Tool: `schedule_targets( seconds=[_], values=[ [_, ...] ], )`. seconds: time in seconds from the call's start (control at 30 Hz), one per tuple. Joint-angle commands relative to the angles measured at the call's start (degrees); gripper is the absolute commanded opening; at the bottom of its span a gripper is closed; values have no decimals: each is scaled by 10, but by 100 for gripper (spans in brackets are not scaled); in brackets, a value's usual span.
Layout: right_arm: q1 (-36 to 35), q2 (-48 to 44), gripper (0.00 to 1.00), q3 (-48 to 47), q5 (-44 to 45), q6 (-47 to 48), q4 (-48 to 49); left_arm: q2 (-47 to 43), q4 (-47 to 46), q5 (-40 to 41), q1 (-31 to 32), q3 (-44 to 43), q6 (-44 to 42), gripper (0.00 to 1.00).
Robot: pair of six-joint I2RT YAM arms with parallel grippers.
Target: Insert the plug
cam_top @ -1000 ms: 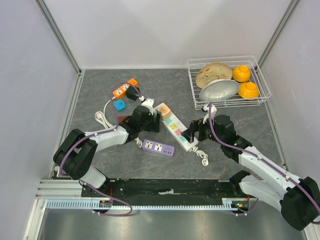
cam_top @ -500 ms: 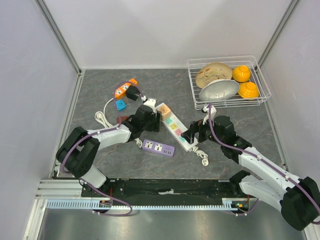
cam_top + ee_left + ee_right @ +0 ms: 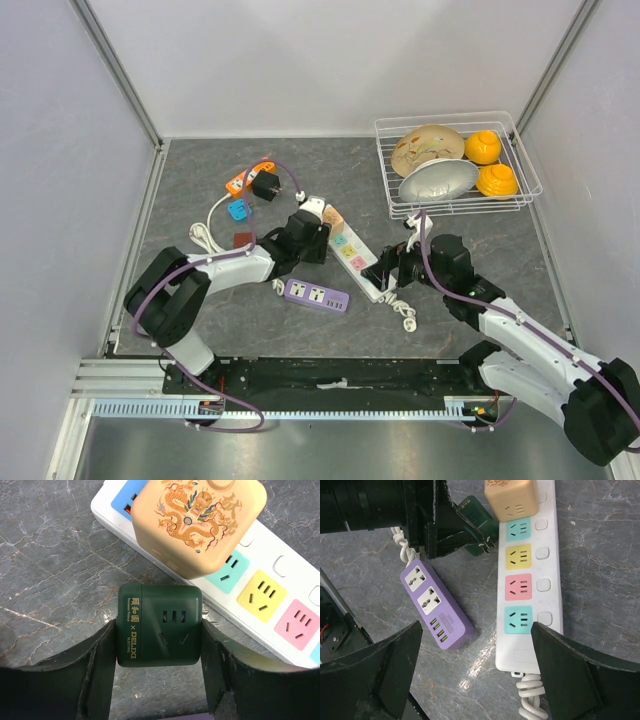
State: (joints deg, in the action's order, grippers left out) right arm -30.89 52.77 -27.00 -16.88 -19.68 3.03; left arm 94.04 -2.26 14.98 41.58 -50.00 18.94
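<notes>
- Grey marbled tabletop (image 3: 190,180) was noted, with a wire basket (image 3: 445,116) of bowls at its far right corner.
- White power strip (image 3: 547,560) was seen lying diagonally at centre; its coloured sockets were unoccupied except the end one under a beige cube adapter (image 3: 197,520).
- Purple power strip (image 3: 436,607) was found near it, apart.
- Right gripper (image 3: 476,630) was held wide over the white strip's near end, holding nothing.
- Left gripper (image 3: 160,635) was closed on the dark green plug cube (image 3: 165,605).
- That cube was recorded on the tabletop just beside the white strip, near the beige adapter, prongs outside any socket.
</notes>
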Motion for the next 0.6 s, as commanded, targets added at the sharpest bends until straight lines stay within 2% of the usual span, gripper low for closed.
schedule_targets(
  seconds=[0.0,0.07,0.17,0.33,0.57],
  values=[
    [-2,-15,98,5,-18,13,31,-34,19,26,5,-17,1,31],
    [-7,-18,98,7,-29,26,41,-66,49,24,7,-24,6,16],
    [-35,-29,98,14,-20,54,76,-112,115,19,7,-51,21,5],
    [-112,-27,98,12,27,99,158,-180,202,-6,7,-108,68,2],
    [-138,15,98,-18,81,171,245,-256,271,-61,8,-154,126,2]
  ],
)
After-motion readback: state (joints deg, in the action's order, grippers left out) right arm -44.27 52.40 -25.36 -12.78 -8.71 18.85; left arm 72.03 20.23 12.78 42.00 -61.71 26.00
